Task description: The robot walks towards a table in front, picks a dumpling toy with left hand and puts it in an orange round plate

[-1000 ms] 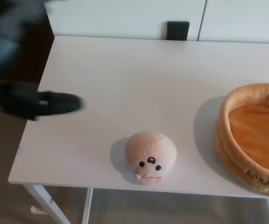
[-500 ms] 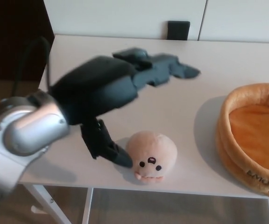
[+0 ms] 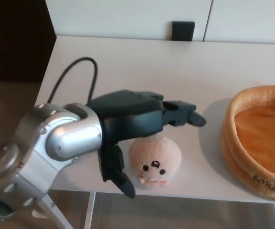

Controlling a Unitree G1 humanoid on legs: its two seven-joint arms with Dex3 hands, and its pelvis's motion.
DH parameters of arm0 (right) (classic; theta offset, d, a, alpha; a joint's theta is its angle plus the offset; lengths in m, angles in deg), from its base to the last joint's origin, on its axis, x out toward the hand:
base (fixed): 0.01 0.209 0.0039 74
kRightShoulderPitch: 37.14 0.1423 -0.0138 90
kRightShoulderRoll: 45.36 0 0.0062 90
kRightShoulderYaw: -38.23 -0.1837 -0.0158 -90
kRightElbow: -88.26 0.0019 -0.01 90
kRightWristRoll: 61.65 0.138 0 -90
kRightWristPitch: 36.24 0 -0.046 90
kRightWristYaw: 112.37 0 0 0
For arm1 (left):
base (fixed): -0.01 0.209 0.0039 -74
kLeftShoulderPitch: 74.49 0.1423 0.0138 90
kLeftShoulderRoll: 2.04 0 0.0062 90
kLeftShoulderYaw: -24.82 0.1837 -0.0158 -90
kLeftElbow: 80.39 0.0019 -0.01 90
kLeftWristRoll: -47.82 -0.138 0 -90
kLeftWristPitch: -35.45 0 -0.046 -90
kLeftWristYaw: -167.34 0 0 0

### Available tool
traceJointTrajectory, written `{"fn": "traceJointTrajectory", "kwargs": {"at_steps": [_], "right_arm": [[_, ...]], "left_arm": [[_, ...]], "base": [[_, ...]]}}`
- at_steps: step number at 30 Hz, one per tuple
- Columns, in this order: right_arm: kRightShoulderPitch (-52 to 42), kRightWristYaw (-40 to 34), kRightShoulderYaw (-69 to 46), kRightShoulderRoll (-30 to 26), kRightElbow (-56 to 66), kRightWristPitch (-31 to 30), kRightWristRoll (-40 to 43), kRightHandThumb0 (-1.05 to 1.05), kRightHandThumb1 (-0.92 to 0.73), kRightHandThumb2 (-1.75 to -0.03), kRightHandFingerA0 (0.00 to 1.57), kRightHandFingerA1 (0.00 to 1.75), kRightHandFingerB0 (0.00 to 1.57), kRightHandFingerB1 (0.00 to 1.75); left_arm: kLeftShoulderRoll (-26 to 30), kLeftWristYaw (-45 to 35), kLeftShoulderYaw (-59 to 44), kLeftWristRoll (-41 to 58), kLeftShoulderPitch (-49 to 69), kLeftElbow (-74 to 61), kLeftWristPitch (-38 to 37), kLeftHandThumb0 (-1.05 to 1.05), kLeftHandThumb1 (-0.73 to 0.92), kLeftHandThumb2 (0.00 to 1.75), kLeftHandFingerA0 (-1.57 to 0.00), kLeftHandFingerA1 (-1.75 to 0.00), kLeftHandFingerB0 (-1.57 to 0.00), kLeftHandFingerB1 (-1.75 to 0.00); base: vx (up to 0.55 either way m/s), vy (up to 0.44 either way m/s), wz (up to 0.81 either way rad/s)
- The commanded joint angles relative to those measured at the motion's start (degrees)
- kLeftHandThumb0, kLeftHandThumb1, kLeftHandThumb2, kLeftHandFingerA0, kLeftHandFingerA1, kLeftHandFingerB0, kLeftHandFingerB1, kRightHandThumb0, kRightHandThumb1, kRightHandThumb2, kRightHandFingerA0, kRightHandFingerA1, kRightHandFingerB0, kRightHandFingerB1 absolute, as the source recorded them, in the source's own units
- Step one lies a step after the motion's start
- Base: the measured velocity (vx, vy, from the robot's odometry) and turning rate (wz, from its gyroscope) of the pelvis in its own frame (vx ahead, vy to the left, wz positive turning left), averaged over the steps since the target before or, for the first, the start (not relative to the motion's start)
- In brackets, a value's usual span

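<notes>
- Setting: a white table (image 3: 128,67) stands before a white wall, with a small black object (image 3: 182,31) at its far edge. Dark floor shows to the left.
- Dumpling toy (image 3: 155,162): it appears upside down on the table close to the near edge, face toward the camera, not lifted.
- Orange plate (image 3: 259,143): a soft, raised-rim round plate at the table's right side, partly cut off by the picture edge. It is empty in the visible part and well apart from the toy.
- Left hand (image 3: 132,129): it is over the toy with fingers spread. Two fingers (image 3: 185,116) reach past the toy's far side; the thumb (image 3: 116,174) hangs down at the toy's left, near the table edge. The digits are apart and no grasp is formed.
- Right hand: not in view.
- Progress: the approach to the table appears complete and the hand is still moving into place. Closing on the toy, lifting, carrying right and releasing into the plate remain.
- Clearance: bare table lies between toy and plate, so the carry path is open. The toy's closeness to the near edge is a risk: a push toward the robot could tip it off. The plate's rim requires a lift before the crossing.
</notes>
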Motion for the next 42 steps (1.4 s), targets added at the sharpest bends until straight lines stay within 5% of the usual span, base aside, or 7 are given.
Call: {"fn": "traceJointTrajectory", "kwargs": {"at_steps": [1, 8, 11, 26, 27, 39, 42], "right_arm": [[-0.48, -0.15, 0.45, -0.54, 0.98, -1.08, -0.20, -0.29, -0.52, -0.99, 0.59, 0.70, 0.12, 0.49], [-0.58, -0.16, 0.37, -0.24, 0.43, -0.57, -0.05, -0.38, -0.71, -0.62, 0.69, 0.53, 0.27, 0.30], [-0.44, -0.19, 0.31, -0.20, 0.34, -0.52, 0.02, -0.38, -0.71, -0.62, 0.69, 0.55, 0.27, 0.30], [0.04, 0.05, 1.28, -0.11, 1.30, -0.13, -0.35, -0.28, -0.52, -0.99, 0.56, 0.69, 0.11, 0.48], [0.13, -0.04, 1.34, -0.02, 1.19, -0.32, -0.35, -0.38, -0.71, -0.63, 0.67, 0.54, 0.26, 0.30], [1.10, 0.05, 1.58, 0.07, 0.30, -0.56, -0.22, -0.29, -0.51, -0.98, 0.58, 0.68, 0.10, 0.47], [0.85, -0.07, 1.72, 0.02, 0.69, -0.17, -0.28, -0.40, -0.72, -0.62, 0.67, 0.51, 0.25, 0.29]], "left_arm": [[-2.59, -3.40, 5.36, -11.17, -1.56, 2.34, 13.01, -0.35, -0.03, 0.72, 0.00, -0.51, -0.01, -0.50], [-6.40, 0.60, 9.21, -18.90, -1.08, 7.23, 11.58, -0.35, -0.01, 0.73, -0.01, -0.49, -0.02, -0.51], [-7.04, 1.78, 9.79, -21.33, -0.67, 8.50, 10.38, -0.76, 0.34, 0.70, -0.12, -0.38, -0.11, -0.41], [-10.76, 8.13, 15.91, -37.73, 0.86, 14.31, 6.74, -0.36, 0.03, 0.76, 0.00, -0.49, -0.07, -0.55], [-10.91, 8.66, 16.18, -38.37, 1.20, 14.59, 6.51, -0.81, 0.43, 0.54, -0.14, -0.31, -0.07, -0.36], [-14.24, 10.79, 14.49, -39.36, 5.50, 18.36, 4.82, -0.35, 0.00, 0.74, 0.00, -0.49, -0.07, -0.55], [-14.99, 10.05, 14.16, -40.47, 5.89, 19.18, 4.07, -0.73, 0.36, 0.73, -0.21, -0.43, -0.06, -0.41]], "base": [[0.00, 0.000, 0.00], [0.00, 0.000, 0.00], [0.00, 0.000, 0.00], [0.00, 0.000, 0.00], [0.00, 0.000, 0.00], [0.00, 0.000, 0.00], [0.00, 0.000, 0.00]]}}
